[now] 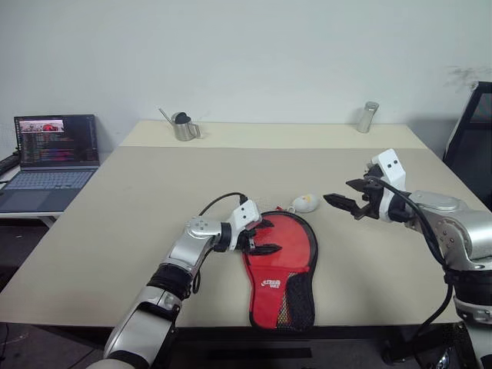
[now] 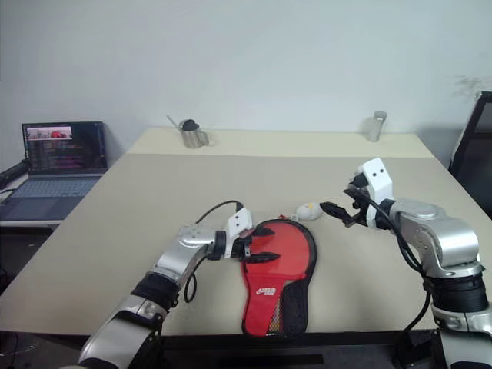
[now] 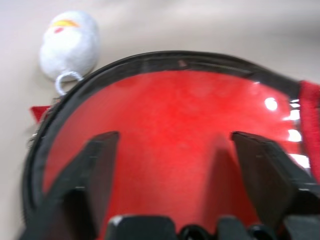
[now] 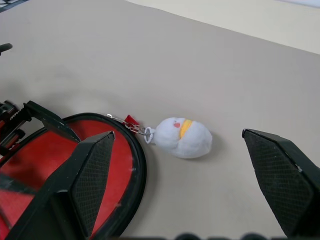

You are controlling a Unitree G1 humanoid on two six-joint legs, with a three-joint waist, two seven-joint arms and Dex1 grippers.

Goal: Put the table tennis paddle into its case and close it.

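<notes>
While a laptop [image 1: 54, 157] stands open on a side surface at the far left, a small metal pitcher [image 1: 183, 126] sits at the back of the beige table [image 1: 115, 223]; whether anything is in it cannot be told. Nearer the front edge, the left gripper [image 1: 265, 237] hovers over the round end of the case [image 1: 280, 269], its fingers [image 3: 95, 175] spread apart and holding nothing. Red side up with its mesh pocket toward the front edge, the case lies flat, and its black-edged rim runs around a red face; I cannot tell whether that face is the table tennis paddle inside. A white plush charm [image 4: 182, 138] lies just beside the rim, chained to the zip pull. Farther right, the right gripper [image 1: 344, 204] hangs above the table, fingers wide and empty. A metal cylinder [image 1: 367, 117] stands at the back right.
</notes>
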